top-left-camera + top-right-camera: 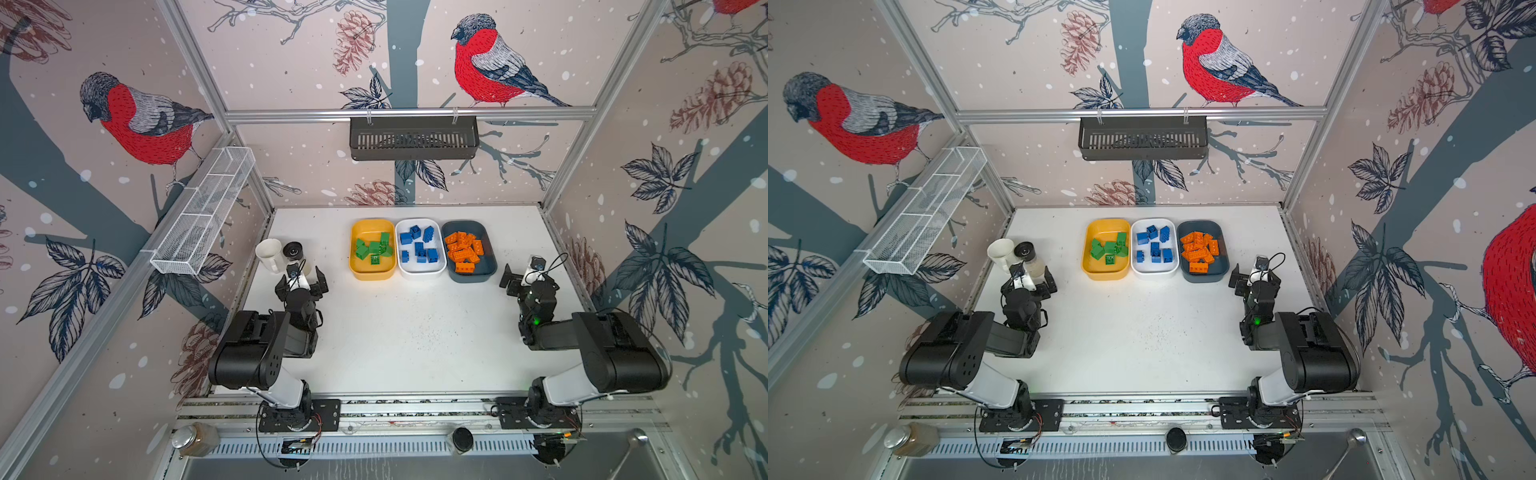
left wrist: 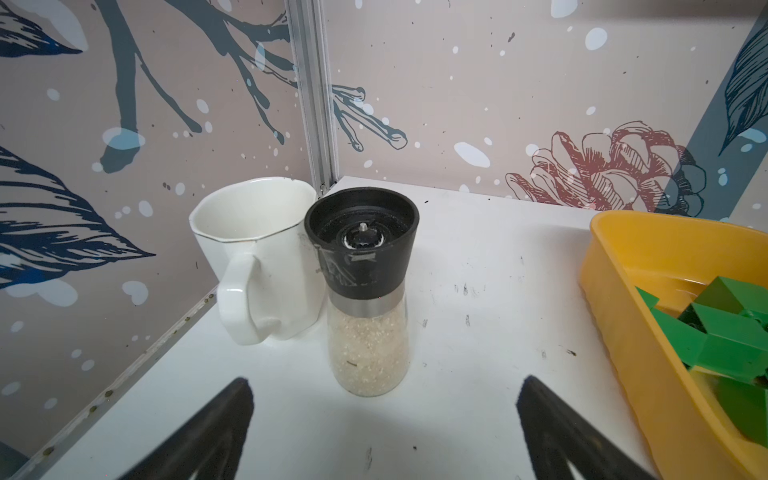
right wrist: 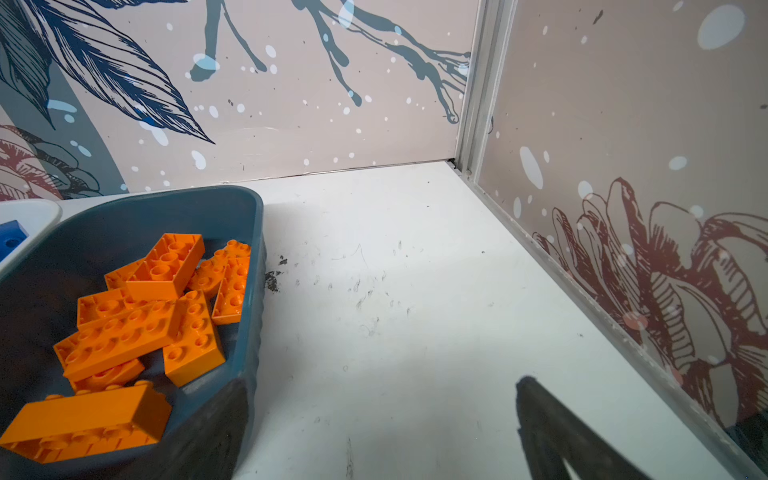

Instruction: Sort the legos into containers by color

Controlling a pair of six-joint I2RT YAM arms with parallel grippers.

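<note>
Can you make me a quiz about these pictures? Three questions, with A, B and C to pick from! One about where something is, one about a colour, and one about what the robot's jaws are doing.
1. Where is the white tub in the row of three tubs?
A. left end
B. middle
C. right end

2. The yellow tub holds legos of which colour?
A. orange
B. blue
C. green

3. How are the jaws of the left gripper?
A. open, gripping nothing
B. shut on a lego
C. shut on a tub's rim

Answers:
1 B: both top views show the yellow tub on one side of it and the dark teal tub on the other.
2 C: only green bricks lie in it.
3 A: the left wrist view shows the jaws wide apart, and they hold nothing.
</note>
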